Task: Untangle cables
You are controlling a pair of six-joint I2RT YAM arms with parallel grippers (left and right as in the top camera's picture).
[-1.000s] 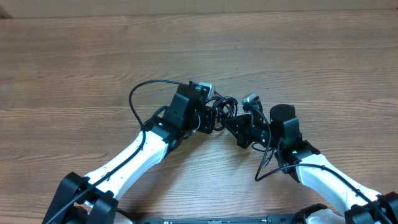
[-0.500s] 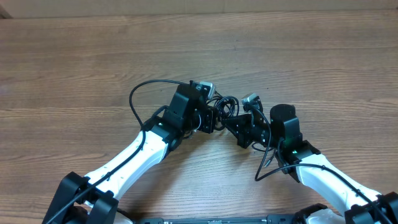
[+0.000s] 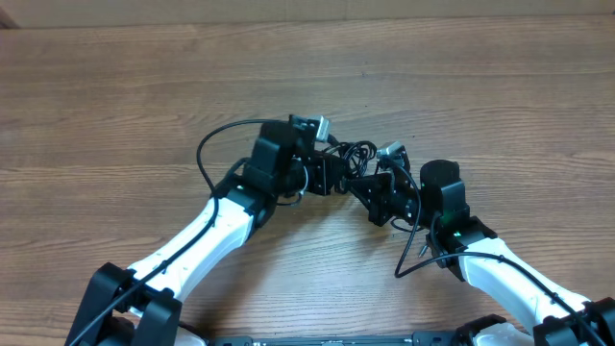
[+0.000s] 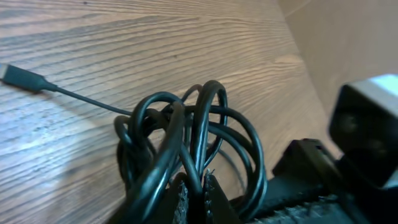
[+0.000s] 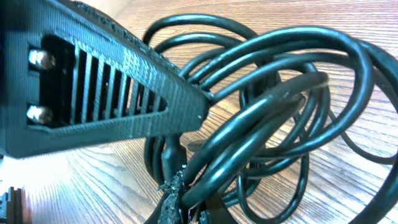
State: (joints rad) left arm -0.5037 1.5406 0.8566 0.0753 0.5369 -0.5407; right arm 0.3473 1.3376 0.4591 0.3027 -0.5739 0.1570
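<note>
While pinched between the narrowed fingers of the left gripper and right gripper, bunched at two o'clock from one and eleven o'clock from the other, treat the cables as likely light, limp and springy, and take a free outer loop, never the knot.

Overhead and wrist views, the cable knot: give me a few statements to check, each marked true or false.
1. The thin black cables are bunched in tangled loops. True.
2. The left gripper hangs open, away from the bunch. False: it is pinched shut on strands of it.
3. The right gripper pinches the bunch. True.
4. A small dark plug end lies on the brown wooden table. True.
5. The two grippers sit at opposite table edges. False: they are close together at the bunch.
</note>
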